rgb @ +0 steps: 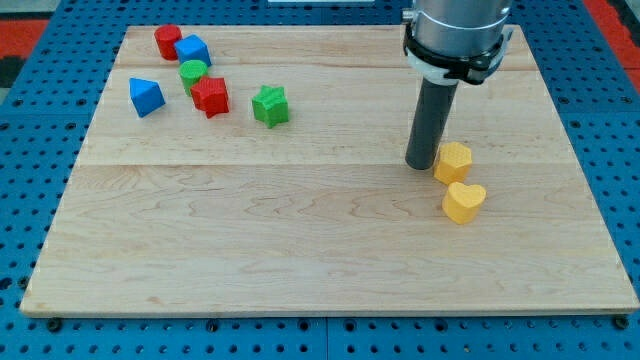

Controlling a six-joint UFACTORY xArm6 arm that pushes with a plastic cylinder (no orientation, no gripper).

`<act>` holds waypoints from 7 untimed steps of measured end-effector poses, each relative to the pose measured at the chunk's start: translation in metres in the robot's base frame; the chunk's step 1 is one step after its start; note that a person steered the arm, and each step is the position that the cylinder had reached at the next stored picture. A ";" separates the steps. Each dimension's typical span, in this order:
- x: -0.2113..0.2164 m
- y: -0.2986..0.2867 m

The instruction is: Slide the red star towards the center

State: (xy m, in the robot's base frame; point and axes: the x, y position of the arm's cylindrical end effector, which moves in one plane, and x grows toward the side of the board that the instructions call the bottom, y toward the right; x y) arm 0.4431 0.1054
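The red star [211,96] lies at the board's upper left, touching a green round block [193,72] just above it. A green star [270,105] sits a little to its right. My tip [421,164] rests on the board right of centre, far to the right of the red star, just left of a yellow hexagon-like block [454,160]. A yellow heart [464,202] lies just below that block.
A red block [167,41] and a blue cube [192,50] sit at the top left corner above the green round block. A blue block [146,96] lies left of the red star. The wooden board [300,250] sits on a blue pegboard.
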 end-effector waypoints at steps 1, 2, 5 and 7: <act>-0.008 -0.050; 0.028 -0.127; -0.069 -0.264; -0.130 -0.246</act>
State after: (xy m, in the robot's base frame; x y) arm 0.3130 -0.1402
